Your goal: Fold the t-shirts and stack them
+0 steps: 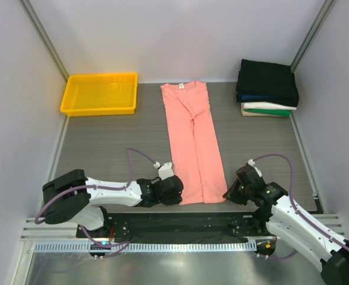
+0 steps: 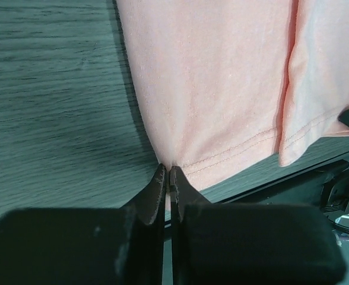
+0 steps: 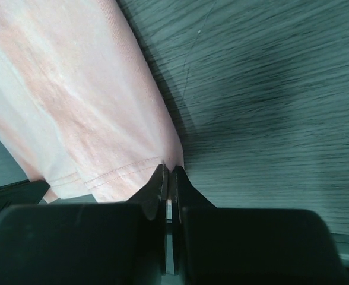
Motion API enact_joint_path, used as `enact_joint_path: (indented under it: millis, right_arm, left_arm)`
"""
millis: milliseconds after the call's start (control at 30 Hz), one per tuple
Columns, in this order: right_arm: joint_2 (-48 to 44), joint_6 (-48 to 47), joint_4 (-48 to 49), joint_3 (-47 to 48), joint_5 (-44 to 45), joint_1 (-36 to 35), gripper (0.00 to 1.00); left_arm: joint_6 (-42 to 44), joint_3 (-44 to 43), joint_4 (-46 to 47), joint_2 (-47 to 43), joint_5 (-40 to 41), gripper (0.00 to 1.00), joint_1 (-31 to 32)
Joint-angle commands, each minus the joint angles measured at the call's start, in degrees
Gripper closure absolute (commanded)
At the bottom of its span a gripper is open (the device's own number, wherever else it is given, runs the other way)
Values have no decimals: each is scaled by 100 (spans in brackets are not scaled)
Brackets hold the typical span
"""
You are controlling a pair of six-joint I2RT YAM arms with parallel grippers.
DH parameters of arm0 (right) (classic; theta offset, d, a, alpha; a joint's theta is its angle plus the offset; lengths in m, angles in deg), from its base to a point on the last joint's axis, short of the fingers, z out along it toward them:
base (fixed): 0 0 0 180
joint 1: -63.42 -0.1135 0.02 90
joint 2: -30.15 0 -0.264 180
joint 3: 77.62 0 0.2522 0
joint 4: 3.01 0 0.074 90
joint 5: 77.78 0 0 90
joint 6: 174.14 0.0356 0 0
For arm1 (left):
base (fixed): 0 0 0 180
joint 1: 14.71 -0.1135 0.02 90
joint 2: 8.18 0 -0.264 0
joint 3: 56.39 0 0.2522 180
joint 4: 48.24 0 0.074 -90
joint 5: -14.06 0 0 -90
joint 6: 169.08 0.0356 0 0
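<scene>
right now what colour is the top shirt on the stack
Black; the top shirt shows best in the top external view.

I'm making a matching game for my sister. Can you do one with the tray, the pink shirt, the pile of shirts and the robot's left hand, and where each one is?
Things:
1. yellow tray
2. pink t-shirt
3. stack of folded shirts
4. left hand

Places:
a. far right corner
b. shut on the pink shirt's near corner
c. far left side
d. lying long down the middle

Pairs: 1-c, 2-d, 3-a, 4-b
</scene>
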Motion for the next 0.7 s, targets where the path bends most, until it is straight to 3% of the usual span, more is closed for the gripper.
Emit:
enact_joint_path:
  millis: [0,167,367,500,667]
  right_arm:
    - [-82,39,-140,109,51,-79,99]
    - [-249,214,-299,503,51,-325,99]
    - [215,57,-510,1593,762,-528,99]
    - [979,-338,-379,2322,1246,-519,99]
    - [2348,-874,26,3263,1396,-177,99]
  left_arm:
    - [-22,-119,107,-216,222,100,113]
    - [-294,-233,-639,-760,512,100,376]
    - [-243,-900,-2087,-1393,1152,100,447]
    - [196,-1296,-2591,-1587,1321,100,-104]
    - [1065,-1472,-2355,-1649,699,100,-1159]
